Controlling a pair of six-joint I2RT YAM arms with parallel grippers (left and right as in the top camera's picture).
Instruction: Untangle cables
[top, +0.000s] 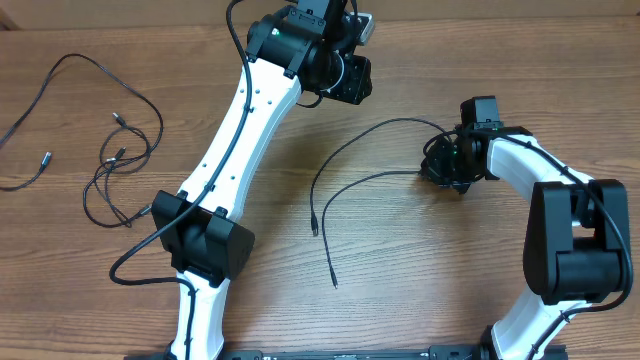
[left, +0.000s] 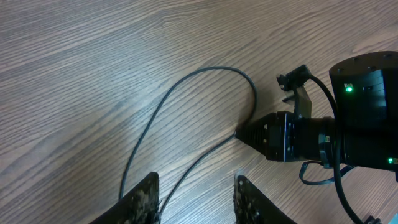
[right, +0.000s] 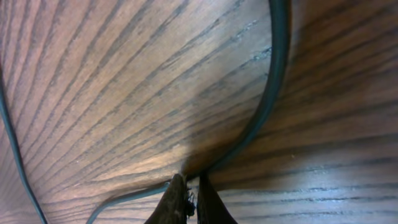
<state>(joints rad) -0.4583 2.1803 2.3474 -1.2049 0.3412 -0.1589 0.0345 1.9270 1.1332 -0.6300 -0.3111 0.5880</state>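
Observation:
A thin black cable (top: 355, 182) lies on the middle of the table, bent double, with its two plug ends at the lower left. My right gripper (top: 432, 166) is low on the table and shut on the bend of this cable. The right wrist view shows the fingers (right: 189, 190) pinched on the cord (right: 273, 93). My left gripper (top: 350, 78) is open and empty, raised over the far middle of the table. Its view shows its fingers (left: 196, 199) above the same cable (left: 155, 112) and the right gripper's tip (left: 249, 132). More thin black cables (top: 112, 150) lie loosely tangled at the far left.
The table is brown wood (top: 420, 270). The left arm's white link (top: 240, 120) crosses the table's left-middle, with its base (top: 205, 240) near the front. The right arm's base (top: 575, 240) stands at the right.

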